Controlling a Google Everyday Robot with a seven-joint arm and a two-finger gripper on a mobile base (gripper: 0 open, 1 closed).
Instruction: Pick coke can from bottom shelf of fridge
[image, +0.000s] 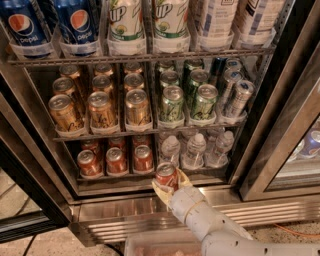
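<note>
The fridge (280, 125) stands open with dark wire racks. On the bottom shelf (125, 176) three red coke cans (116, 161) stand in lanes at the left. My gripper (168, 186) is at the front edge of that shelf, shut on a fourth red coke can (166, 175), which it holds upright just in front of the lanes, right of the other three. The white arm (210, 225) reaches up from the lower right.
Small clear water bottles (195, 150) stand on the bottom shelf right of the held can. Gold cans (100, 110) and green cans (187, 102) fill the rack above. Large bottles (125, 25) sit on top. The ribbed steel grille (125, 225) lies below.
</note>
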